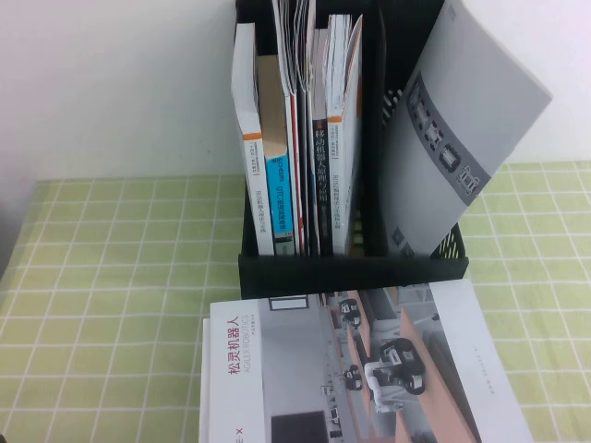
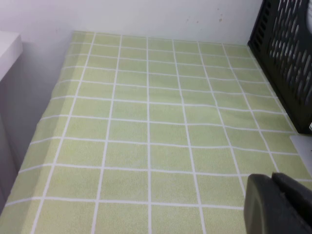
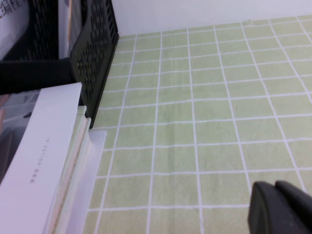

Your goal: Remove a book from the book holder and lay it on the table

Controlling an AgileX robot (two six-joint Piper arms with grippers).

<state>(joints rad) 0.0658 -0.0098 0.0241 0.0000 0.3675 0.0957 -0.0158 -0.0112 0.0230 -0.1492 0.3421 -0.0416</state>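
Note:
The book (image 1: 462,138) stands tilted in the right compartment of the black book holder (image 1: 351,272), leaning right, its grey back with a strip of small pictures facing me. The holder's mesh side also shows in the left wrist view (image 2: 287,53) and the right wrist view (image 3: 95,53). The table (image 1: 111,277) has a pale green checked cloth. My left gripper (image 2: 272,179) hovers low over the cloth left of the holder, shut and empty. My right gripper (image 3: 275,187) hovers over the cloth right of the holder, shut and empty. Neither gripper shows in the high view.
Several smaller books (image 1: 295,138) stand upright in the holder's left compartments. A same-titled book with a grey-pink photo cover (image 1: 369,369) lies flat in front of the holder, on top of a stack (image 3: 39,146). A white wall stands behind.

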